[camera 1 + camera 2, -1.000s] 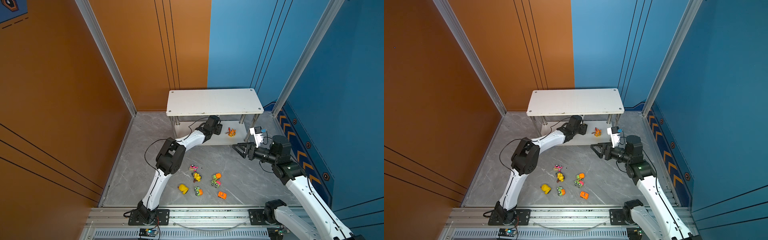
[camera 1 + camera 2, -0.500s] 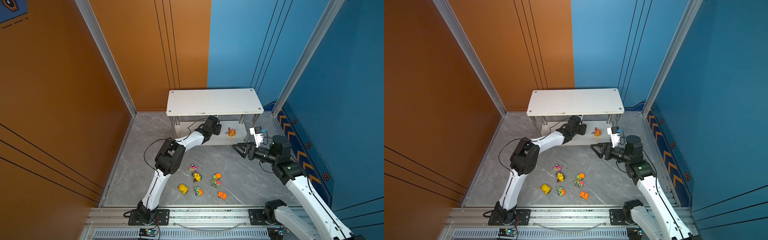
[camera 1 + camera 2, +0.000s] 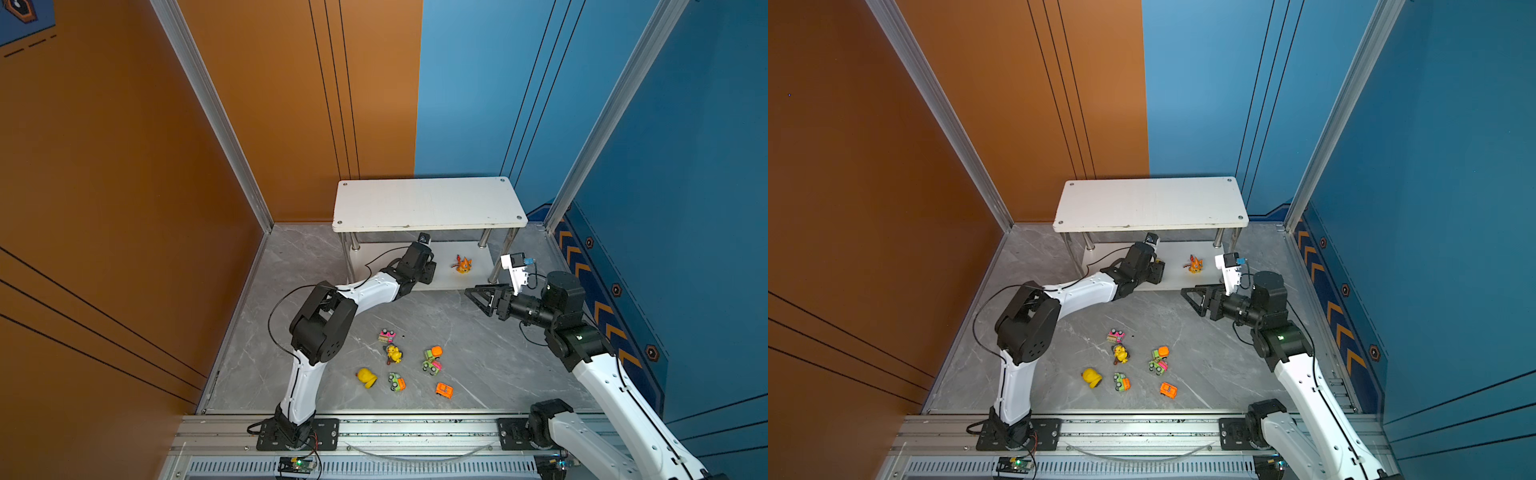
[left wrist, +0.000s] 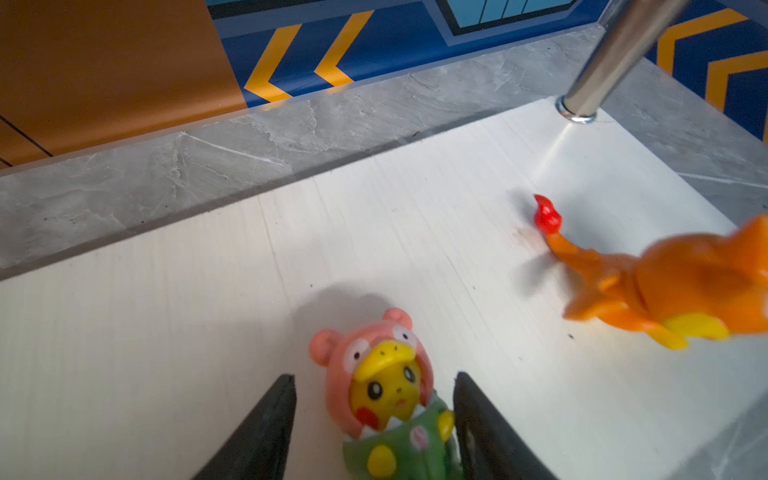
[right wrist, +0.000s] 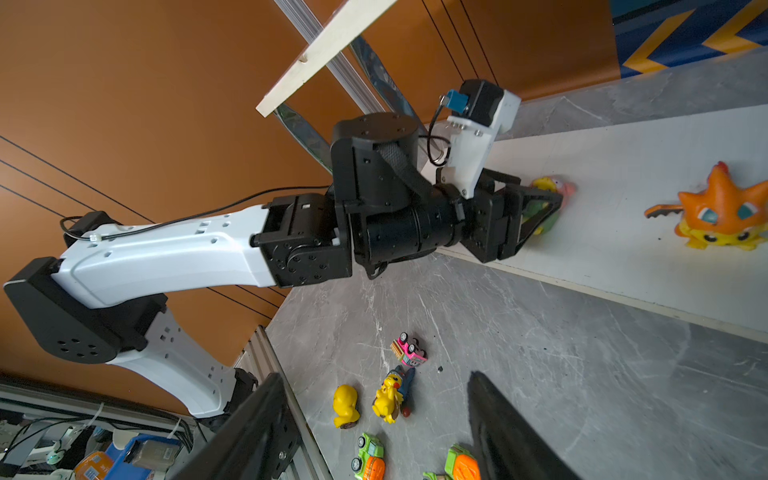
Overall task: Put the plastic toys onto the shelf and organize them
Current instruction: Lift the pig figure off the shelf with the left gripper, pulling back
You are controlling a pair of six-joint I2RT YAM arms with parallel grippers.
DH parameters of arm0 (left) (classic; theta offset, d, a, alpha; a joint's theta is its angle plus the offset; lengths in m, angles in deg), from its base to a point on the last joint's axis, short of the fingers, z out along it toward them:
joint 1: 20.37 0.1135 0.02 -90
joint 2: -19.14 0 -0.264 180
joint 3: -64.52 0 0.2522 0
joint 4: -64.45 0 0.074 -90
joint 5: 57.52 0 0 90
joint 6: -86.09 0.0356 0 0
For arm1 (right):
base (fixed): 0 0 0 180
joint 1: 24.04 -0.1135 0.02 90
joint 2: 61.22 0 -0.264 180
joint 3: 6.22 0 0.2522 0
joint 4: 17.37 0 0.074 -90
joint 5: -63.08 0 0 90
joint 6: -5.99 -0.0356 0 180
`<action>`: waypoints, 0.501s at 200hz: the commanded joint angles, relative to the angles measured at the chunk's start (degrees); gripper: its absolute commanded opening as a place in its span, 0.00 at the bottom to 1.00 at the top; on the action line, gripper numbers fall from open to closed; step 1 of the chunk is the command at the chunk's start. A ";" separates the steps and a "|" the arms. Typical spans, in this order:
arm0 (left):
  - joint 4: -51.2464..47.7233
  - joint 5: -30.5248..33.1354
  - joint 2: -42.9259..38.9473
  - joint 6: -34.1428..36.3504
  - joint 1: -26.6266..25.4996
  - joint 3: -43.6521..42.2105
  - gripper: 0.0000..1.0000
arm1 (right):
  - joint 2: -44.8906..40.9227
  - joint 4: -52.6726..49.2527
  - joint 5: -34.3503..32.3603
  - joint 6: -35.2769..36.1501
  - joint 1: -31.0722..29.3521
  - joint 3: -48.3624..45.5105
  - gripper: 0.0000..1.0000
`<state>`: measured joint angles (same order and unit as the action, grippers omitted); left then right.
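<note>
While the pink-hooded yellow plastic figurine (image 4: 386, 386) stood on the lower white board (image 4: 187, 291) of the low two-tier white shelf with chrome legs (image 3: 428, 203), my left fingers (image 4: 266, 432) flanked it loosely. Board showed between one finger and the toy, so I judged it released. Near it on that board sat the orange spiky plastic figurine (image 3: 462, 264). The upper board was bare. Two of nine toys were thus shelved. Seven were left on the grey marbled bench (image 3: 478, 365), clustered well apart from the shelf: five stubby toy cars (image 3: 444, 390) and two yellow figurines (image 3: 366, 377). My right fingers (image 5: 249, 440) hung spread and empty near the shelf's front.
</note>
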<state>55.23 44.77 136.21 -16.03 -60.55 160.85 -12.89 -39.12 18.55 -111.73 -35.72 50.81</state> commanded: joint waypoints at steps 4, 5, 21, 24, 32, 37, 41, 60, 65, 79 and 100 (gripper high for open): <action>-0.87 2.48 -5.39 -1.33 -3.20 -6.27 0.62 | -1.26 1.56 1.33 -1.19 -0.82 -0.21 0.71; -0.81 2.52 -5.56 -1.37 -3.30 -6.53 0.62 | -1.29 1.52 1.26 -1.23 -0.85 -0.25 0.71; -0.67 4.41 -8.63 -1.77 -5.72 -10.18 0.62 | -1.88 0.92 0.57 -1.11 -1.94 -0.14 0.71; -0.67 4.67 -9.23 -1.89 -6.16 -10.80 0.62 | -2.03 0.61 0.39 -0.92 -2.13 -0.08 0.71; -0.73 5.65 -10.69 -2.14 -7.33 -12.33 0.62 | -2.39 -0.21 -0.14 -0.46 -2.89 0.22 0.71; -0.68 6.17 -11.61 -2.36 -8.12 -13.33 0.62 | -2.64 -0.86 -0.56 -0.07 -3.30 0.42 0.71; -0.73 6.61 -12.47 -2.46 -8.66 -14.09 0.62 | -2.82 -1.36 -0.87 0.22 -3.72 0.54 0.71; -0.56 8.89 -15.77 -2.82 -11.21 -17.11 0.62 | -4.02 -2.81 -2.38 0.92 -5.21 0.70 0.71; -0.42 9.31 -16.51 -2.85 -11.60 -17.58 0.62 | -4.35 -3.13 -2.87 1.05 -5.51 0.60 0.71; -0.45 10.04 -17.66 -2.48 -11.95 -18.02 0.64 | -4.98 -4.80 -5.17 1.65 -6.24 0.59 0.71; -1.92 11.72 -16.06 -0.28 -11.37 -14.93 0.70 | -4.88 -6.71 -6.02 2.51 -6.36 0.53 0.71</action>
<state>55.10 52.33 119.80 -17.78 -72.90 143.69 -17.30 -42.18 15.27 -111.25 -41.73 50.81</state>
